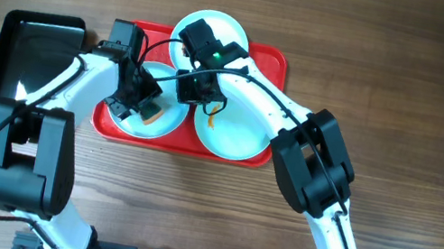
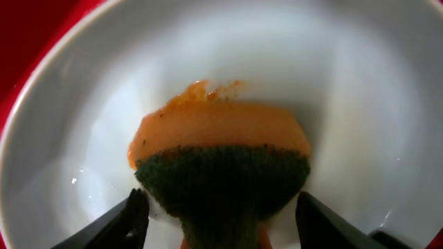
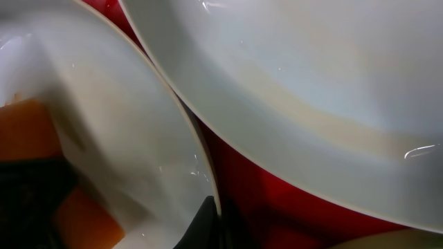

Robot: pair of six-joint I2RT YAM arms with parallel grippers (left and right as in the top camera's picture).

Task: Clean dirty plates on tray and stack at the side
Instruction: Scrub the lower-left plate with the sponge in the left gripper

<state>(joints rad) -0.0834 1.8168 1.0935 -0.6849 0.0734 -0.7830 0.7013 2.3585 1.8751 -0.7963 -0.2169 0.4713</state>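
Three pale plates lie on the red tray [image 1: 274, 60]: one at the back [image 1: 229, 30], one front right [image 1: 238, 137] with an orange smear, one front left [image 1: 170, 120]. My left gripper [image 1: 139, 101] is open around an orange sponge with a green pad [image 2: 221, 159], which lies on the front left plate [image 2: 360, 83], beside an orange smear [image 2: 208, 90]. My right gripper [image 1: 195, 92] is at that plate's right rim [image 3: 118, 104]; one dark finger [image 3: 211, 221] sits on the inside of the rim, and it looks shut on it. Another plate [image 3: 291, 76] lies close beside.
A smaller black tray [image 1: 34, 46] lies on the wooden table left of the red tray. Both arms cross over the red tray, and the right arm covers part of the back plate. Red tray floor [image 3: 277, 187] shows between the two plates.
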